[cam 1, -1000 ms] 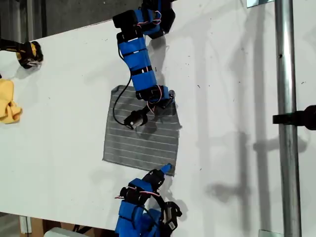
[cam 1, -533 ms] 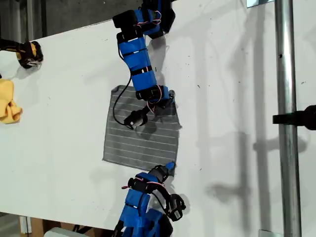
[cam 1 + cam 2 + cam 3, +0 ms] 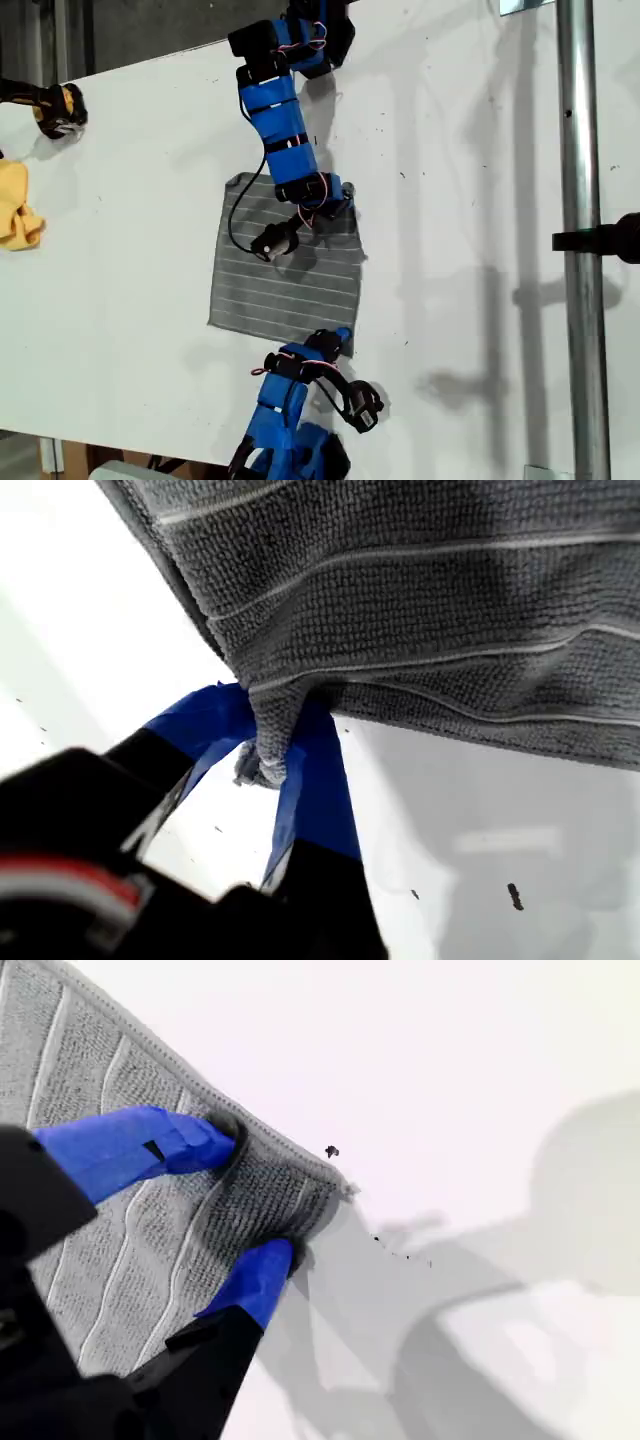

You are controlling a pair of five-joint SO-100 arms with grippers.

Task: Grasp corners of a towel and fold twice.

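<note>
Pinching one corner point(image 3: 268, 742) of the towel point(image 3: 285, 270) is my first gripper point(image 3: 272, 765), jaws closed on the fabric. My second gripper point(image 3: 243, 1200) straddles another corner point(image 3: 330, 1192), seemingly clamped. Towel lies mid-table point(image 3: 450, 150), mostly flat.

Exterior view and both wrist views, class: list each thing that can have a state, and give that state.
towel: spread flat on the table, not yet folded.
my first tool: shut on a towel corner, which is pinched and raised.
my second tool: closing around another corner; grip unclear.
yellow cloth: crumpled, at the exterior view's left edge.
</note>
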